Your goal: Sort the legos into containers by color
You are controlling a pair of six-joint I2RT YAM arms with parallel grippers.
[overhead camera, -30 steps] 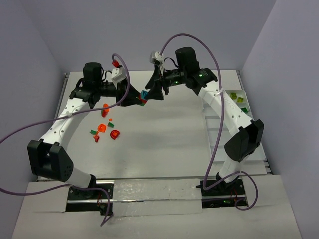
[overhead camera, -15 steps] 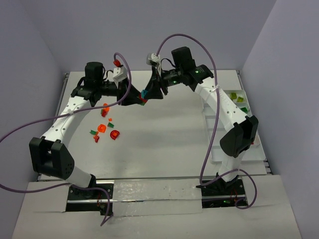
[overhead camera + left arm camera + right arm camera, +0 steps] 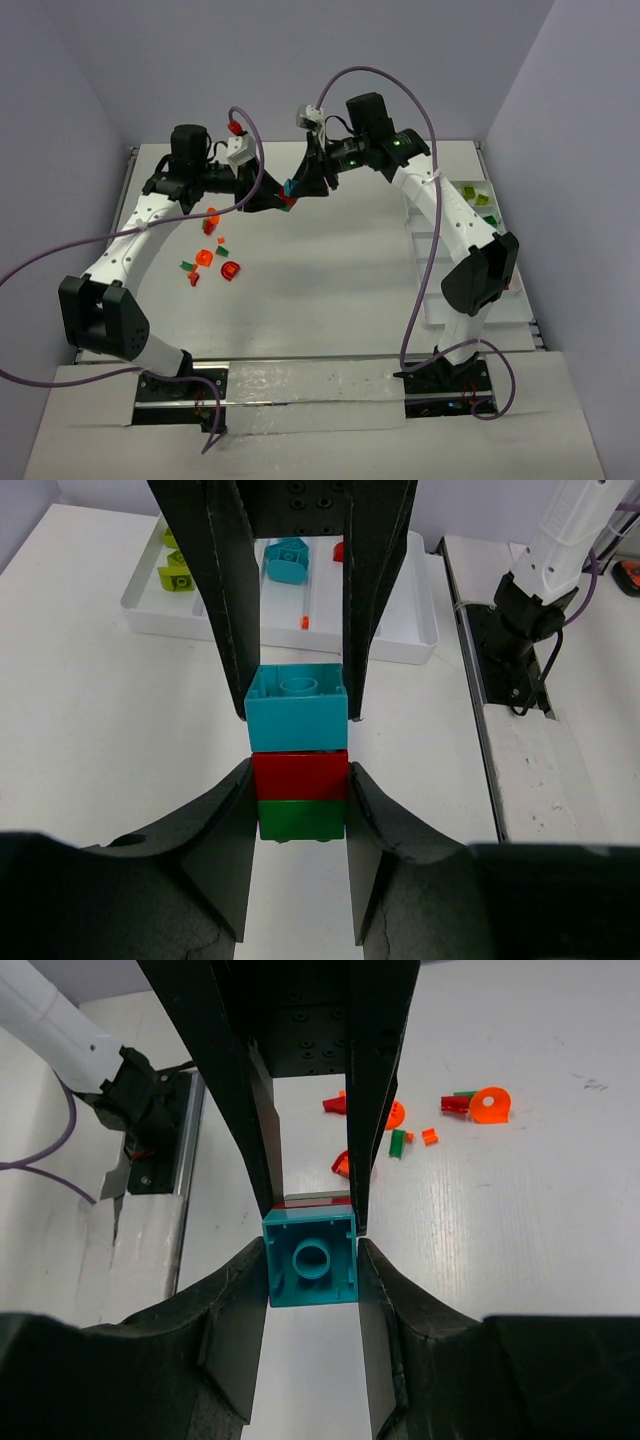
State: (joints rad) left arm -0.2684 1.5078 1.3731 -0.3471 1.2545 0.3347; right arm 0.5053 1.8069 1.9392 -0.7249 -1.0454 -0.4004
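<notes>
Left wrist view puts the work dead centre: a teal brick [image 3: 297, 707] pressed onto a red brick [image 3: 299, 774], with a green brick [image 3: 300, 818] under that, three in one stack. The stack is off the desk [image 3: 330, 270], over its far middle, held between both arms. The left claw [image 3: 298, 800] is clamped on the red brick and the green one. The right claw [image 3: 311, 1260] comes in from the opposite side and is closed on the teal brick alone, and only a thin red edge shows past its fingers [image 3: 240, 1290].

The step in hand looks like splitting teal from red. To do it well, the left grip should hold hard and not move while the right arm does the pulling. A slight tilt to peel one edge first would likely free the studs more gently than a straight tug. A straight tug risks a sudden release and a brick slipping out. The right pads should sit only on teal, since any overlap onto red would lock the joint.

Farther out, loose red, orange and green legos [image 3: 400, 1125] lie scattered on the desk. The white tray [image 3: 400, 648] already holds lime pieces [image 3: 178, 568] in one compartment and a teal piece [image 3: 287, 560] in another, which is probably where this brick belongs.
</notes>
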